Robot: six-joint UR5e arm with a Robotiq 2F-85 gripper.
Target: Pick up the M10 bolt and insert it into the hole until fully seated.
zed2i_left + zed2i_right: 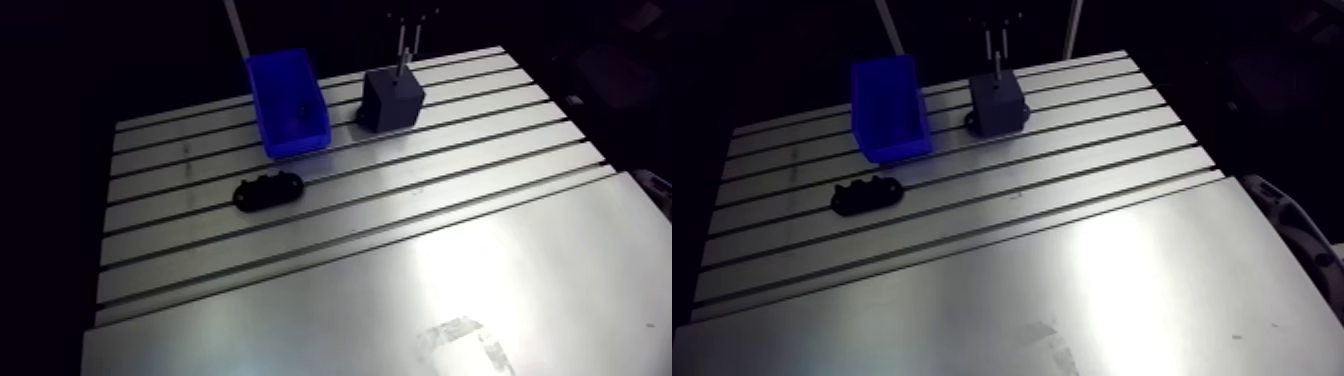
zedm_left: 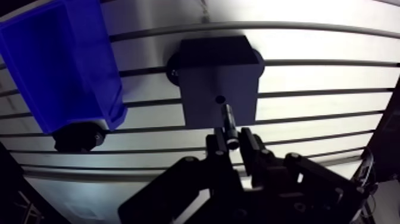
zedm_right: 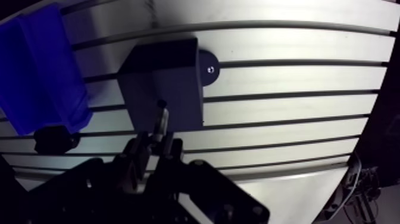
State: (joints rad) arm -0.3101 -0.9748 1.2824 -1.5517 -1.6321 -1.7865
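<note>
A dark grey block (image 2: 217, 83) stands on the slotted table, with a small round hole (image 2: 220, 99) in its top face. My gripper (image 2: 233, 140) is shut on the M10 bolt (image 2: 230, 122), a slim dark shank pointing down at the block. The bolt's tip hangs just beside the hole, slightly off it; whether it touches the block I cannot tell. In the arm view the gripper (image 1: 405, 40) comes down at the far edge of the table right over the block (image 1: 392, 100).
An open blue bin (image 1: 288, 100) sits left of the block, with a small dark item inside. A black lumpy part (image 1: 268, 191) lies in front of the bin. The slotted aluminium table (image 1: 400, 270) stretches wide toward the near side.
</note>
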